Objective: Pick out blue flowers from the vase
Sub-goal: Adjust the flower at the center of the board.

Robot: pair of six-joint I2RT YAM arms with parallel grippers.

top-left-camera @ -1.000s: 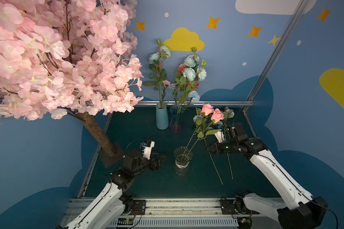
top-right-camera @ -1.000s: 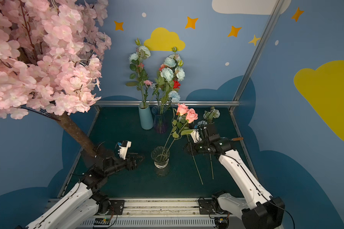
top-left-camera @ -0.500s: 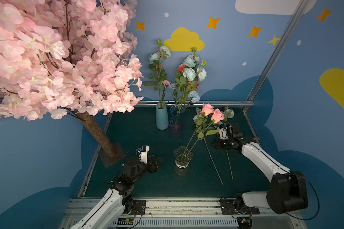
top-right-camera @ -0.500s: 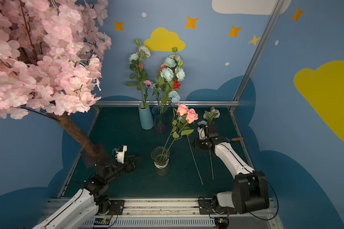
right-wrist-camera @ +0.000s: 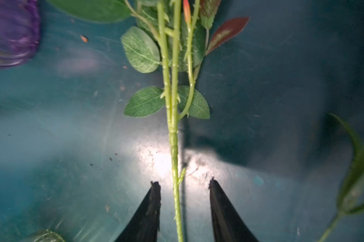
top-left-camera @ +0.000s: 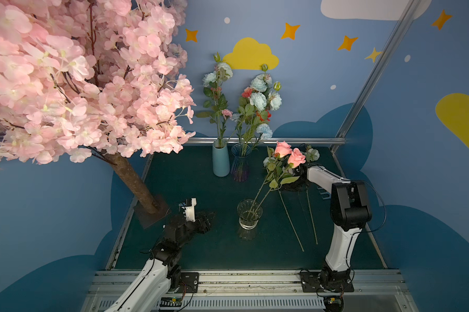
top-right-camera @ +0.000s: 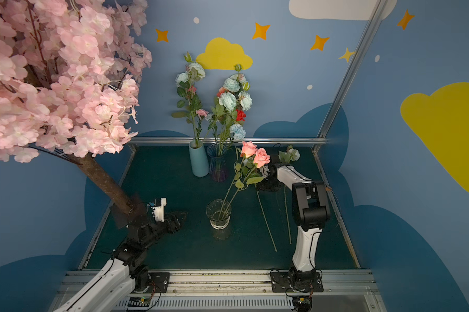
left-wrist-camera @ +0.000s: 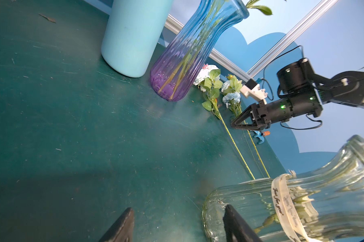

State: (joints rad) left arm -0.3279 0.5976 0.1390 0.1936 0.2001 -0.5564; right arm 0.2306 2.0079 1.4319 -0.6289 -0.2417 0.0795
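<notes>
1. Since a second ago, the right arm's elbow has swung up and now stands tall well to the right of the clear glass vase (top-left-camera: 242, 217). The right hand (right-wrist-camera: 183, 182) has drawn farther behind that vase, and the left hand (left-wrist-camera: 179, 207) has backed a little away from its left side.
2. The right hand hovers low over the dark green desk (top-left-camera: 187, 175), to the right of the vase and somewhat behind it. Its black fingers (right-wrist-camera: 153, 201) are spread apart. One thorny green stem lying there runs between them without touching either, so nothing is gripped.
3. The left hand sits near the vase's left side, low to the desk, with its two fingers wide apart and empty. In the left wrist view one finger overlaps the vase's base, and I cannot tell whether it touches.
4. Two blue flowers (left-wrist-camera: 231, 98), artificial long green stems with ruffled pale blue and whitish heads, lie flat on the desk just right of the vase. They are roughly parallel, with their heads pointing behind it.
5. Two salmon-pink roses (top-left-camera: 283, 150) stand in the vase and lean rightward over those lying stems.
6. Behind the vase a pale blue ceramic vase (top-left-camera: 220, 162) and a ribbed blue-to-purple glass vase (top-left-camera: 240, 167) stand side by side, holding more pale blue blooms (top-left-camera: 258, 98).
7. A large pink blossom tree (top-left-camera: 65, 81) rises far left of the vase.
</notes>
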